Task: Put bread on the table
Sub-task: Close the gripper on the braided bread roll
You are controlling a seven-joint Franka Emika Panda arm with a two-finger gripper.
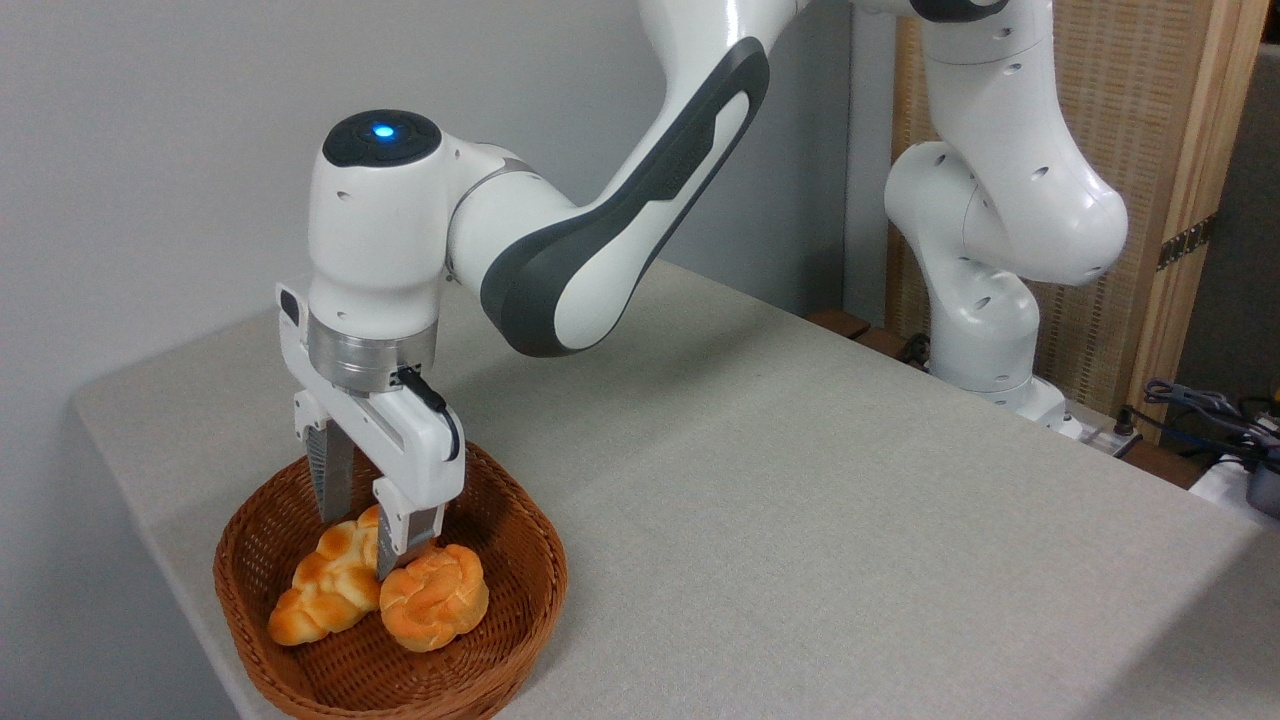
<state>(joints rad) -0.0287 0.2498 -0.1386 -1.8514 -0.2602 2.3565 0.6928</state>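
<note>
Closest to the camera, lower left of the frame, sits a brown woven wicker basket (520, 560) with its bottom rim cut off by the lower edge of the picture. Inside it lies the long braided golden-orange loaf of bread (325, 585), angled from lower left up toward the middle of the basket, and touching its right side is a small round knotted orange roll (435, 598). So the bread is in the basket, not on the table.

The white two-finger gripper (363, 530) reaches straight down into the basket with its fingers spread apart, one on either side of the upper end of the loaf. The front finger (400, 535) comes down right at the seam between loaf and roll and covers the loaf's upper tip, so I can't tell whether the pads actually touch the bread. Nothing looks squeezed or lifted, as the loaf rests on the basket floor.

The basket stands on the large light grey-beige cloth-covered table (800, 500), which runs off the right and bottom edges.

Further back, the white and dark grey robot arm (600, 250) bends up out of the top of the frame, with a blue light glowing on the dark cap above the wrist. No logos or writing readable anywhere on it. Its base stands at the far right edge of the table, and behind that there's a wooden-framed woven screen (1150, 150) and some dark cables (1200, 405) at the right edge, partly cut off and too small to sort out. A plain grey wall (150, 150) fills the upper left.
</note>
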